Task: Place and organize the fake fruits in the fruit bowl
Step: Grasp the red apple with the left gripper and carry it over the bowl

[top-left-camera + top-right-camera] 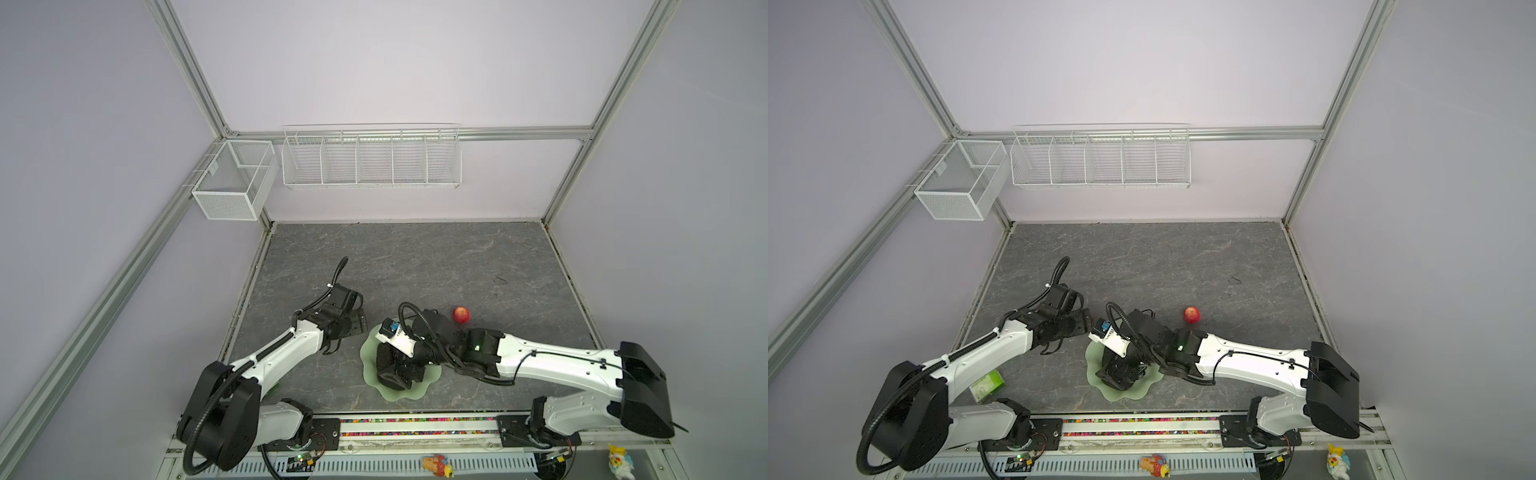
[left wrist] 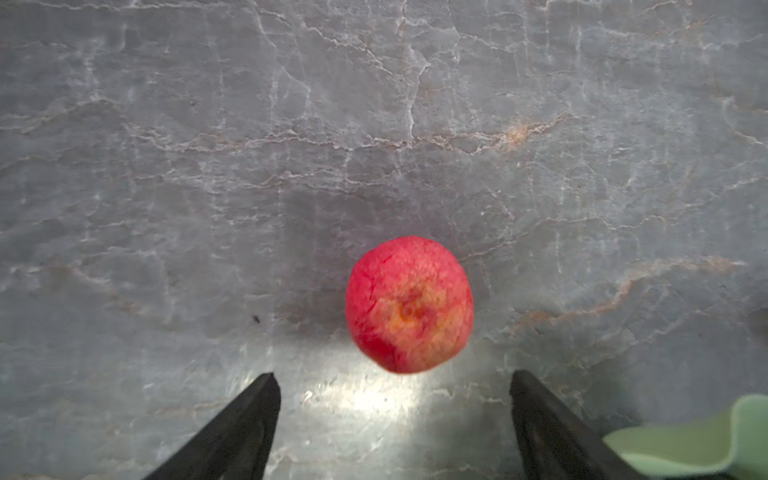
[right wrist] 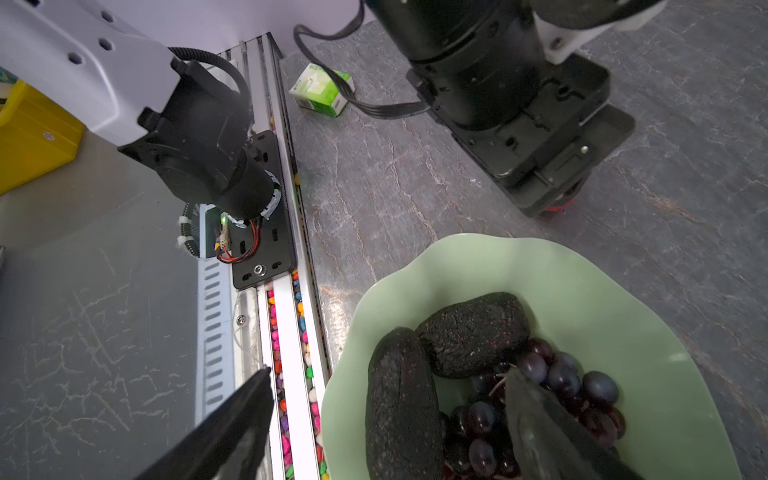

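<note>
Spread wide on the left gripper (image 2: 392, 373), apple (image 2: 409, 305) just ahead, untouched. Parted and empty on the right gripper (image 3: 388, 372), above grapes (image 3: 552, 386).

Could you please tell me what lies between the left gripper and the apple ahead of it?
Nothing but bare tabletop, as the left wrist view shows: the apple sits just ahead of the open left gripper.

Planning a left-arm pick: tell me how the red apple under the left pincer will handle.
The red apple is round and lies free on the smooth table, so a nudge would probably roll it. Its skin looks matte, so likely not slippery. The open left pincer spans wider than it, so it should fit.
</note>
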Controlling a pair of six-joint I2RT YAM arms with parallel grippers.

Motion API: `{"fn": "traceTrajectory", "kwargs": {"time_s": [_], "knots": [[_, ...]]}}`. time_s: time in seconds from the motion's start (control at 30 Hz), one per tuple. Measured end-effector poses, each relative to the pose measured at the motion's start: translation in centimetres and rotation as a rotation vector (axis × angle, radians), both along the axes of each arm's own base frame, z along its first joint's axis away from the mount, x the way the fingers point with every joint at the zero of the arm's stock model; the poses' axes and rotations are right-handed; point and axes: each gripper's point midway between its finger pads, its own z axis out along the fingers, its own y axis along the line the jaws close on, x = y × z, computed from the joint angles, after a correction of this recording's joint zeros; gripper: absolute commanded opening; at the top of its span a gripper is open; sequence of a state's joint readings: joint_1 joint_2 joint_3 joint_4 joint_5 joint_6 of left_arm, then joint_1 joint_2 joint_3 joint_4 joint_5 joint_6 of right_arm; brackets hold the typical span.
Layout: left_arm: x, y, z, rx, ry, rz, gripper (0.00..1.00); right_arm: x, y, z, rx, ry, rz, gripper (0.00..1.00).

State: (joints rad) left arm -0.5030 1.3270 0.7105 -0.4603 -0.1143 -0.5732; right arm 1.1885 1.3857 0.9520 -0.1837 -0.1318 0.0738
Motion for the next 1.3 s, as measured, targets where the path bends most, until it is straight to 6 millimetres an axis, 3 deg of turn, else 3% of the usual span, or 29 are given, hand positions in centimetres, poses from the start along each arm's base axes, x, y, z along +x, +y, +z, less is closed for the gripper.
{"fn": "traceTrajectory", "kwargs": {"time_s": [0.27,0.53,0.7,0.83,0.93,1.07,1.17,1.3], "knots": [[2.7,-0.9,-1.5,0.033,0.018,0.006,0.78,0.0,0.1,-0.7,-0.018,0.007,-0.001,0.88],[3.1,-1.0,-2.7,0.048,0.041,0.002,0.59,0.4,-0.3,-0.2,-0.018,-0.013,-0.022,0.88],[3.0,-1.0,-0.3,0.024,-0.004,-0.010,0.55,0.9,-0.8,0.6,-0.002,-0.037,-0.057,0.88],[2.7,-1.8,3.8,-0.057,-0.081,-0.043,0.55,2.8,-2.1,0.2,-0.022,-0.048,-0.152,0.89],[1.7,-3.6,7.0,-0.136,-0.147,-0.128,0.55,5.3,-3.9,-0.2,-0.040,-0.042,-0.269,0.89],[-1.5,-7.8,9.9,-0.225,-0.188,-0.318,0.56,7.2,-7.3,-1.4,-0.059,-0.021,-0.396,0.88],[-3.3,-9.6,10.0,-0.239,-0.156,-0.414,0.56,7.2,-9.2,-2.4,-0.078,-0.006,-0.441,0.89],[-5.1,-10.8,7.8,-0.190,-0.074,-0.494,0.56,7.5,-11.1,-3.0,-0.099,0.011,-0.498,0.88]]}}
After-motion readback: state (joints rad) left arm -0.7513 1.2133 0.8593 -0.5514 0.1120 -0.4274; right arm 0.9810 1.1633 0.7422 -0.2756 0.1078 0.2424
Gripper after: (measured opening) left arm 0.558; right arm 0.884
